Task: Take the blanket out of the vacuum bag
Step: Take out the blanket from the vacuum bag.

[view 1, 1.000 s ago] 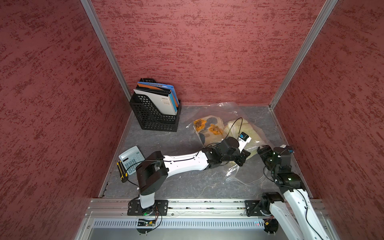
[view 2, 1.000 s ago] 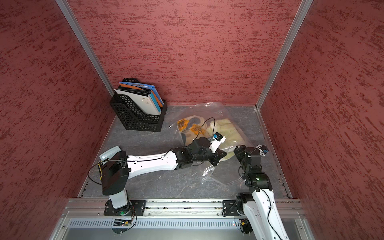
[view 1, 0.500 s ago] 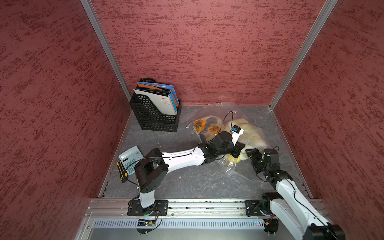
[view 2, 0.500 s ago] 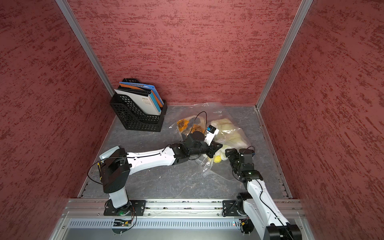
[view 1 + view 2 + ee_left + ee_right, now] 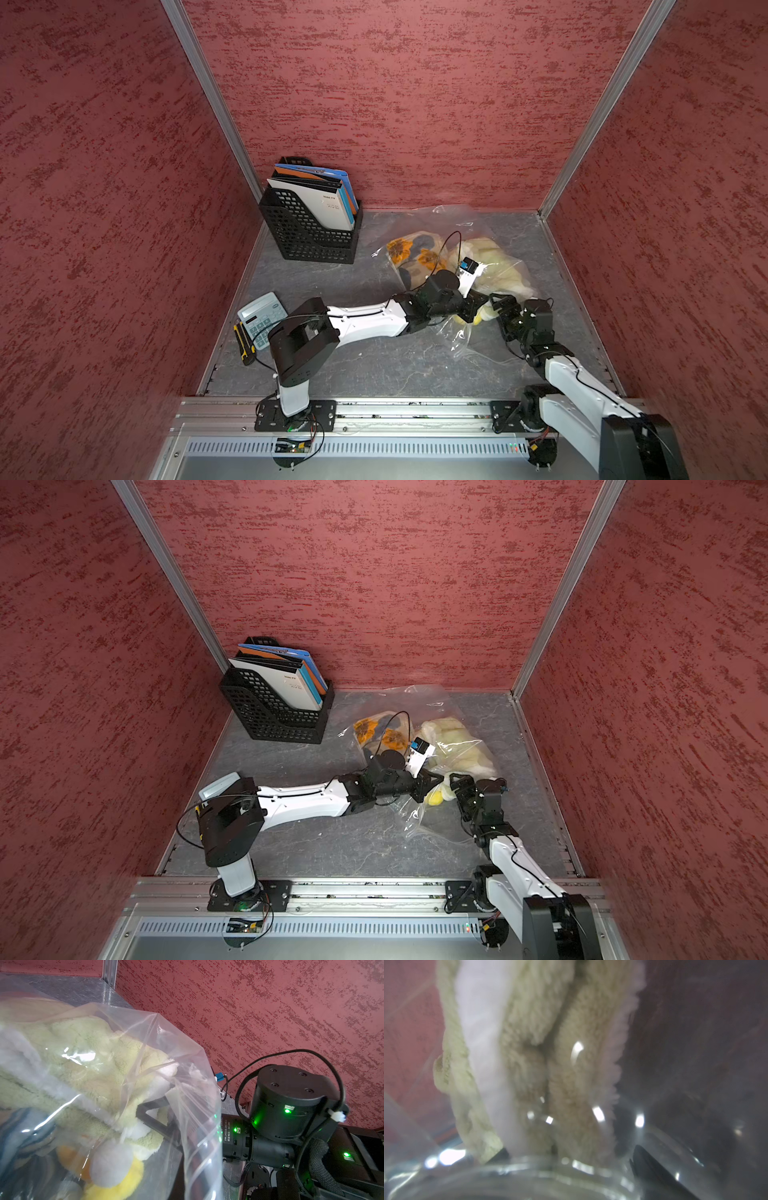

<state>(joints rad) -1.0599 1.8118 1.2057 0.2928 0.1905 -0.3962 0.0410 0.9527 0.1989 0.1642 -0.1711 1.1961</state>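
Blanket (image 5: 494, 266) lies inside vacuum bag (image 5: 449, 220), right of file rack (image 5: 307, 237).

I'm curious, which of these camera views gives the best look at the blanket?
The left wrist view: the blanket fills its left half, sharp pale-green fleece through the clear vacuum bag. The right wrist view shows only its blurred folds, very close. In both top views it is a small, distant pale lump.

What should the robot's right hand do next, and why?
Probably close the right hand on the fluffy blanket. Its jaws stand open inside the vacuum bag with a blanket fold between them, and the left hand seems to hold the bag's mouth up, so a pinch comes before pulling.
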